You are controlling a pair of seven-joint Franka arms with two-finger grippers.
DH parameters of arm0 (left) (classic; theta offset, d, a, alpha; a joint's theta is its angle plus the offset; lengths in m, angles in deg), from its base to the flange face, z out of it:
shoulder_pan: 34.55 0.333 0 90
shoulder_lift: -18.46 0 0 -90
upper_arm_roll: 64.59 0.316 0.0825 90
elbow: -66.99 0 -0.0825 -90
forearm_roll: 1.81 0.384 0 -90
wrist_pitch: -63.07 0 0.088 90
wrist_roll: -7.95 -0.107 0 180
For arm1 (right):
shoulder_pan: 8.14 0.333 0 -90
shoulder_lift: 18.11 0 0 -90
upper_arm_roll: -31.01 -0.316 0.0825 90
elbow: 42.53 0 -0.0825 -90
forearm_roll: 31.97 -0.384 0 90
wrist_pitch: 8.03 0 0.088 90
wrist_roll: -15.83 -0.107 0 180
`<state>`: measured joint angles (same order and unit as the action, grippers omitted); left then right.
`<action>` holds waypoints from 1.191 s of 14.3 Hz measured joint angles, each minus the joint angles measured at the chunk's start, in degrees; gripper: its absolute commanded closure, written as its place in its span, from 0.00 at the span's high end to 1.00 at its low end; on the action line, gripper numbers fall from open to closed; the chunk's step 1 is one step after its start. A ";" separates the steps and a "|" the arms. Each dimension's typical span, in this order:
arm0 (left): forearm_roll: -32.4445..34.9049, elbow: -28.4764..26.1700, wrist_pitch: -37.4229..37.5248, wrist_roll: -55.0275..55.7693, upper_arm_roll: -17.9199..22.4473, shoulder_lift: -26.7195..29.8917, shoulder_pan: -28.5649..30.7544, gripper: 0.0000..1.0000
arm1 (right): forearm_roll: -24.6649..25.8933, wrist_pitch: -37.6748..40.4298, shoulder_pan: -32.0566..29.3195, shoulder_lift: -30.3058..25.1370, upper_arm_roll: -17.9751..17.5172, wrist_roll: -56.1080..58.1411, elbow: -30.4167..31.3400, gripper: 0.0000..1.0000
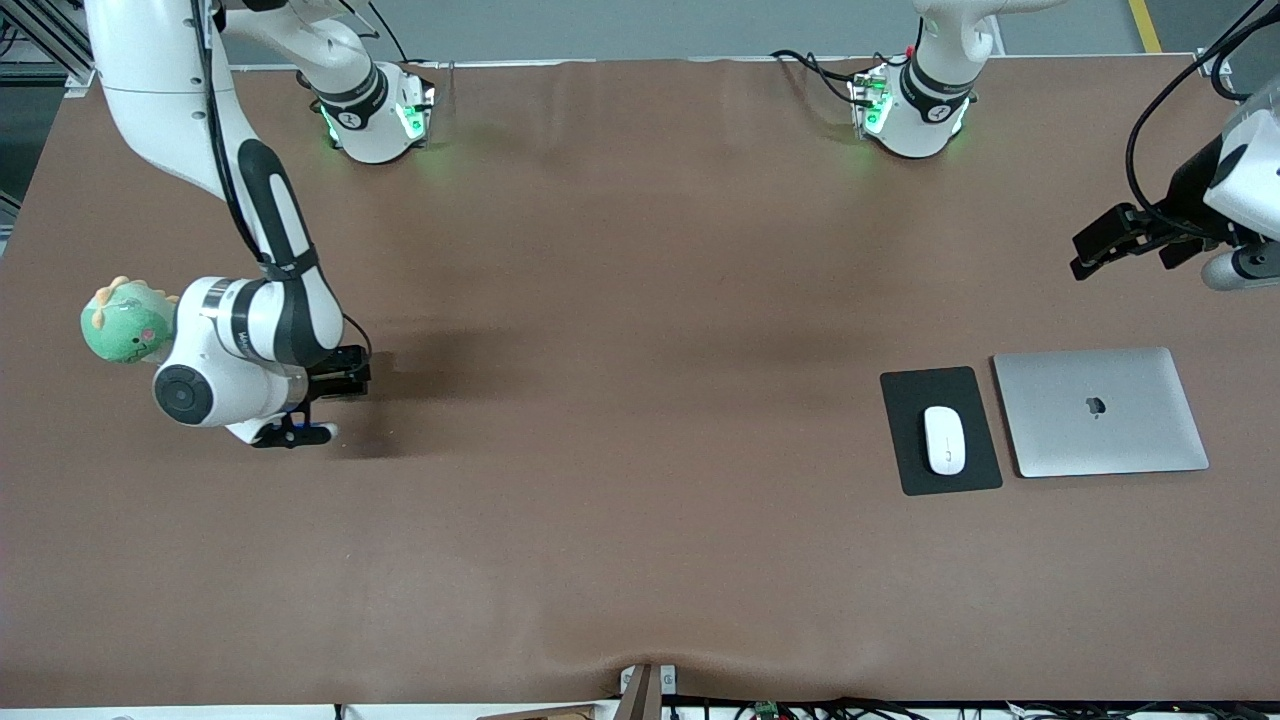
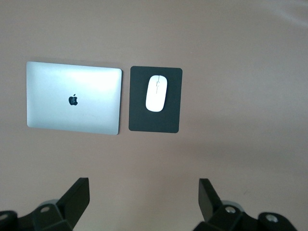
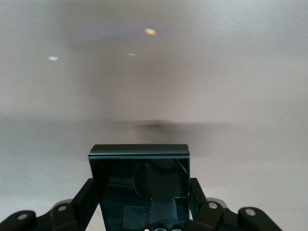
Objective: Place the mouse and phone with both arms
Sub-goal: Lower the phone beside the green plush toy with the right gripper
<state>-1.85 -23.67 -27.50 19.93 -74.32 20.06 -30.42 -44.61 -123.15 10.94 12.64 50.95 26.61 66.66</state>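
Right pincer [image 3: 142, 204] grips phone [image 3: 139, 185] — aloft.

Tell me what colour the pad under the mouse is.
Black; the pad shows best in the left wrist view.

brown table [image 1: 640, 300], black pad [image 1: 940, 430], laptop [image 1: 1100, 412]

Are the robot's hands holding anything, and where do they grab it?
The right gripper holds the phone, its jaws pressing the phone's two side edges. The left gripper holds nothing; its jaws are open, above the table.
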 measured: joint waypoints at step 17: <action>-0.14 -1.24 0.77 0.00 -1.10 0.89 -0.14 1.00 | -2.01 -8.74 -5.72 -0.08 3.47 8.93 9.15 1.00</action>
<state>-1.99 -24.91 -26.73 19.93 -75.41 20.95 -30.55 -46.62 -131.90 5.22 12.56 54.42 35.54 75.81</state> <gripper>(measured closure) 0.000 0.141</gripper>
